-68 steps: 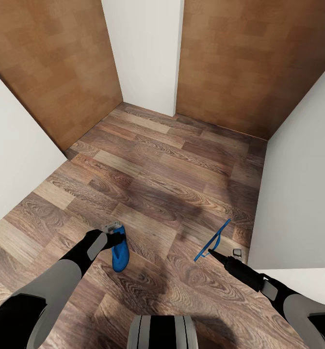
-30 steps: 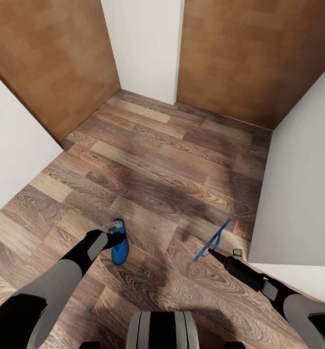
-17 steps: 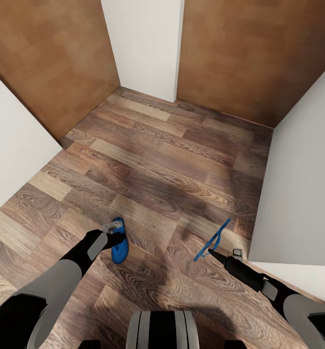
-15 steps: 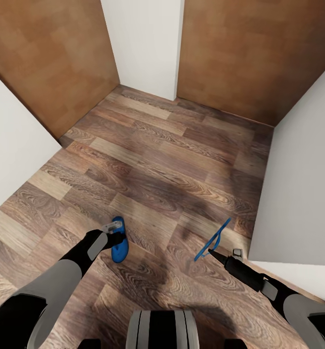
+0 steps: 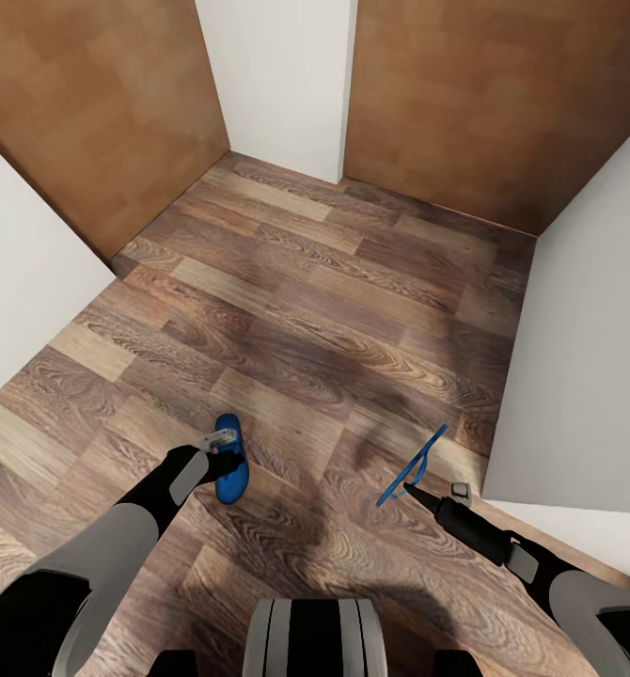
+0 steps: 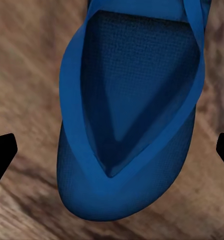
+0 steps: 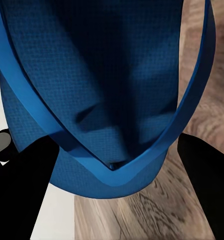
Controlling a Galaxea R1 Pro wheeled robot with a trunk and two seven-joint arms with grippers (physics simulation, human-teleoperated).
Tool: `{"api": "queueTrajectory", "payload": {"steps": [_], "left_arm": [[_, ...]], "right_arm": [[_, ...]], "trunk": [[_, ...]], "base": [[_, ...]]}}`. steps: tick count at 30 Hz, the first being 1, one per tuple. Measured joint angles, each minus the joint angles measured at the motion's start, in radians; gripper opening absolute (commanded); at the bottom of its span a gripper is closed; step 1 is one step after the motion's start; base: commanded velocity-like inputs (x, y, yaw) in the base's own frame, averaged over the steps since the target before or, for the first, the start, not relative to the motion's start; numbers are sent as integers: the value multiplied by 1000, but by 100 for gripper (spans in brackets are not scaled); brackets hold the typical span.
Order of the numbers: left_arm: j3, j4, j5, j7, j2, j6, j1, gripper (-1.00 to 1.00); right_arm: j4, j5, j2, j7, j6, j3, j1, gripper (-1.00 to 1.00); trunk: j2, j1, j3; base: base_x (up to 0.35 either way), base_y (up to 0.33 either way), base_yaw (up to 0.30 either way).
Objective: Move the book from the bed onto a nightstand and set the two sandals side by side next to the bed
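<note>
One bright blue sandal (image 5: 231, 481) lies flat on the wood-plank floor (image 5: 306, 310). My left gripper (image 5: 225, 449) hovers right over it, open. In the left wrist view the sandal (image 6: 137, 100) rests on the planks and my left gripper (image 6: 112, 150) has its black fingertips (image 6: 1, 155) spread wide on either side, clear of it. The other sandal (image 5: 418, 458) hangs edge-on above the floor, with my right gripper (image 5: 411, 486) shut on it. In the right wrist view that sandal (image 7: 91, 75) sits in my right gripper (image 7: 112, 185). The book and nightstand are out of view.
White walls (image 5: 19, 282) close in on the left, ahead (image 5: 282, 85) and on the right (image 5: 583, 376). Brown wood panels (image 5: 465, 103) stand at the back. A low white surface (image 5: 578, 531) lies at the lower right. Open floor stretches ahead.
The camera has moved, so floor and walls have slid up the picture. The left sandal slid with the floor under the left gripper. The right sandal stayed in the right gripper.
</note>
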Motion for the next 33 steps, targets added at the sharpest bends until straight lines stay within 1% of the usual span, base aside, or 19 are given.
{"api": "queueTrajectory", "payload": {"steps": [21,26,33], "left_arm": [[0,0,1,0,0,0,0,100],[-1,0,1,0,0,1,0,100],[-1,0,1,0,0,1,0,100]], "right_arm": [[0,0,0,0,0,0,0,-100],[0,0,0,0,0,1,0,-100],[0,0,1,0,0,0,0,-100]], "trunk": [[0,0,0],[-1,2,-19],[-1,2,-19]], "base": [[0,0,0],[0,0,0],[0,0,0]]}}
